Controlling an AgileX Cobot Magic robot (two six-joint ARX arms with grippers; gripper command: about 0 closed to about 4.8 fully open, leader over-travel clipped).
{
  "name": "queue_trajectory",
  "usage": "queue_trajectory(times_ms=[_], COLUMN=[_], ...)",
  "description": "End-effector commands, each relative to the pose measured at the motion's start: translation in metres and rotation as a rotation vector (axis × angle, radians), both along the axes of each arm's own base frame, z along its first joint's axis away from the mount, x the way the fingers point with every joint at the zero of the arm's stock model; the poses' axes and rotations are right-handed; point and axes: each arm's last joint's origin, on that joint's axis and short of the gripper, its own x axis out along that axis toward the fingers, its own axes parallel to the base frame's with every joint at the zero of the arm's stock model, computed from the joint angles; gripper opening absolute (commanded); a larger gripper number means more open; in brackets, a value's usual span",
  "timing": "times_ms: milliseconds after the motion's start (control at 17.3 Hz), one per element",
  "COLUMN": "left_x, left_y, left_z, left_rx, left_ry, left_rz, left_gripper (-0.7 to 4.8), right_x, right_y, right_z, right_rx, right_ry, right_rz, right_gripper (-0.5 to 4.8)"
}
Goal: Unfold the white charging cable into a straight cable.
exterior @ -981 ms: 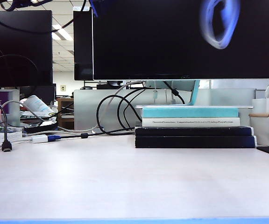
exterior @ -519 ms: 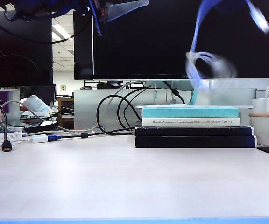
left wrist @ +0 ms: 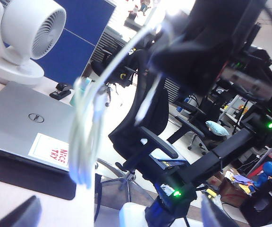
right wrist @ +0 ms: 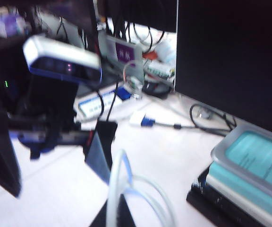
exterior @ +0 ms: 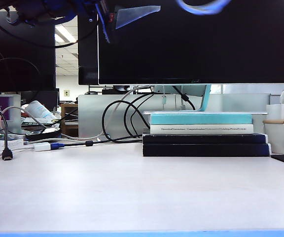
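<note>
While both arms are working high above the table (exterior: pixel 132 192), only their lowest parts are showing along the top edge of the exterior view. At upper left, the left gripper (exterior: pixel 132 14) is hanging with one pale finger (exterior: pixel 137 12) visible; its jaws are standing wide apart and holding nothing. Below it, one white adapter with a blue plug (exterior: pixel 48 146) is lying on the table beside one black plug (exterior: pixel 7 155). Three dark monitors are standing behind, the largest (exterior: pixel 194 42) on the right. Under it, four books (exterior: pixel 206 134) are sitting in one stack. Further right at the top edge, the white charging cable (exterior: pixel 201 6) is dangling as one blurred coil, well clear of the table. The right gripper (right wrist: pixel 114 208) is clamped tight on that cable, whose loops (right wrist: pixel 136 194) are curling at its fingertips.
</note>
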Motion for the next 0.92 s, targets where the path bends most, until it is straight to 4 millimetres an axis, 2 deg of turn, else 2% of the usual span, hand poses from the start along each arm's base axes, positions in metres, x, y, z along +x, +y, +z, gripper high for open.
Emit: queue_trajectory(times_ms=[58, 115, 289, 404, 577, 692, 866, 923], left_x=[-0.01, -0.025, -0.036, -0.039, -0.041, -0.045, -0.056, -0.057], left_y=[-0.017, -0.039, -0.055, -0.057, -0.054, -0.056, -0.045, -0.046], left_z=[0.004, 0.01, 0.017, 0.027, 0.038, 0.033, 0.02, 0.018], left_rx=[-0.027, -0.085, -0.172, -0.276, -0.389, -0.395, -0.552, -0.554], left_ry=[-0.055, -0.13, -0.182, -0.218, -0.248, -0.237, -0.23, -0.221], left_rz=[-0.003, -0.001, 0.131, 0.255, 0.32, 0.339, 0.413, 0.419], left_gripper=[4.79, 4.79, 4.79, 4.79, 4.79, 4.79, 4.79, 4.79], right_x=[-0.012, -0.012, -0.013, -0.014, -0.02, -0.024, -0.027, -0.027], right_y=[-0.003, -0.003, -0.003, -0.003, -0.006, -0.008, -0.01, -0.01], right_z=[0.022, 0.027, 0.032, 0.034, 0.038, 0.043, 0.047, 0.049], right_rx=[0.154, 0.198, 0.252, 0.271, 0.283, 0.302, 0.33, 0.345], right_ry=[-0.09, -0.096, -0.106, -0.111, -0.144, -0.187, -0.218, -0.222], right_rz=[0.061, 0.062, 0.083, 0.094, 0.089, 0.063, 0.055, 0.059], right_gripper=[-0.05, -0.06, -0.05, -0.05, -0.05, -0.05, -0.06, -0.06])
